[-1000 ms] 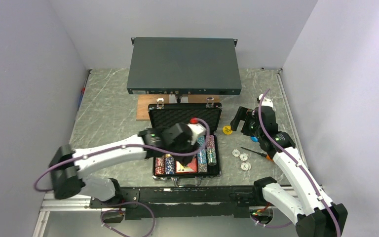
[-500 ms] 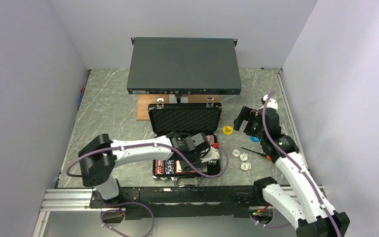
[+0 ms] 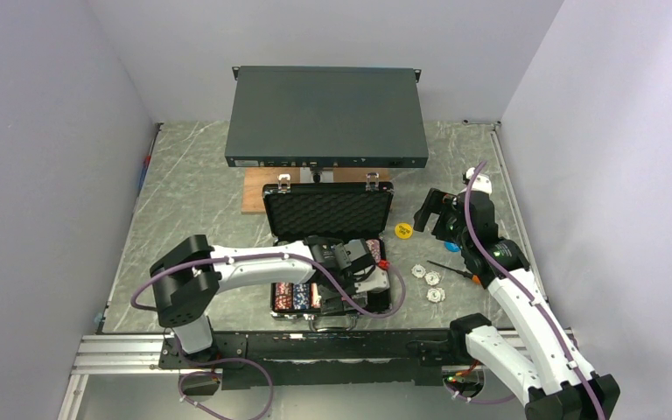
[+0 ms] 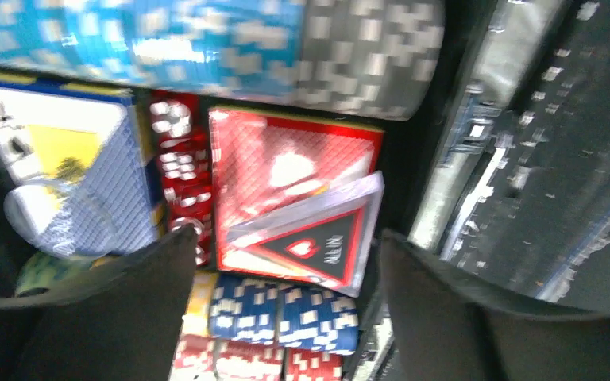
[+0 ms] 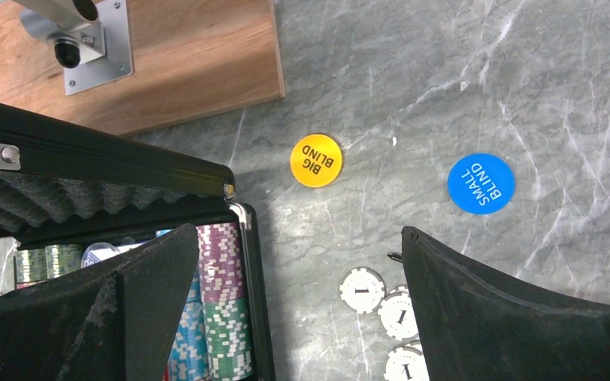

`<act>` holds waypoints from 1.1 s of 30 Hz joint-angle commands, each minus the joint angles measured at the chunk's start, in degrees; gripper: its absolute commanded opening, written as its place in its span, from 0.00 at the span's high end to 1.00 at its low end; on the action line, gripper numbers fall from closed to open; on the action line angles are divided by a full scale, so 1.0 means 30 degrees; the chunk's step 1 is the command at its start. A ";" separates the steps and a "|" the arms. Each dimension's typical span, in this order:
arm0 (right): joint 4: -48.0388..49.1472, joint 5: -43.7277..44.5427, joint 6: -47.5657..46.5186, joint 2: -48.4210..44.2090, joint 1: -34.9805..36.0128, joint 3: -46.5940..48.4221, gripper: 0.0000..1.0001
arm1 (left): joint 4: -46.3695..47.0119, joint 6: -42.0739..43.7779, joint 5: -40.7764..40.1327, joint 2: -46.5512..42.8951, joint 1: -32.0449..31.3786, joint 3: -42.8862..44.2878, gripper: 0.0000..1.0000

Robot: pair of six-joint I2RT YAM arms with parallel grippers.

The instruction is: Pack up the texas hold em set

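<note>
The open briefcase (image 3: 328, 210) sits mid-counter, by the near edge. The left gripper (image 4: 286, 248) hangs inside it, jaws wide and empty. The right gripper (image 5: 299, 236), jaws wide, hovers over bare counter beside the case's right rim, near the yellow disc (image 5: 315, 160).

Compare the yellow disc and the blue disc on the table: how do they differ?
The yellow disc has black lettering, the blue disc white. The yellow disc reads BIG BLIND, the blue disc SMALL BLIND. The yellow disc lies nearer the open case than the blue disc. Both are round and lie flat on the table, outside the case.
</note>
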 commanded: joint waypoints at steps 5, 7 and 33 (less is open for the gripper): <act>0.0008 0.0203 -0.0205 0.0026 0.0001 0.0291 0.00 | 0.0489 -0.1197 0.0480 -0.2914 0.0190 0.0193 0.01; 0.0016 0.0223 -0.0250 0.0106 -0.0006 0.0300 0.00 | 0.0978 -0.1825 -0.0514 -0.4400 0.0205 -0.0140 0.01; 0.0267 0.0502 0.1824 1.1497 -0.0008 0.3771 0.02 | -0.2458 -1.7113 -1.2895 -2.3979 0.4116 -0.7398 0.01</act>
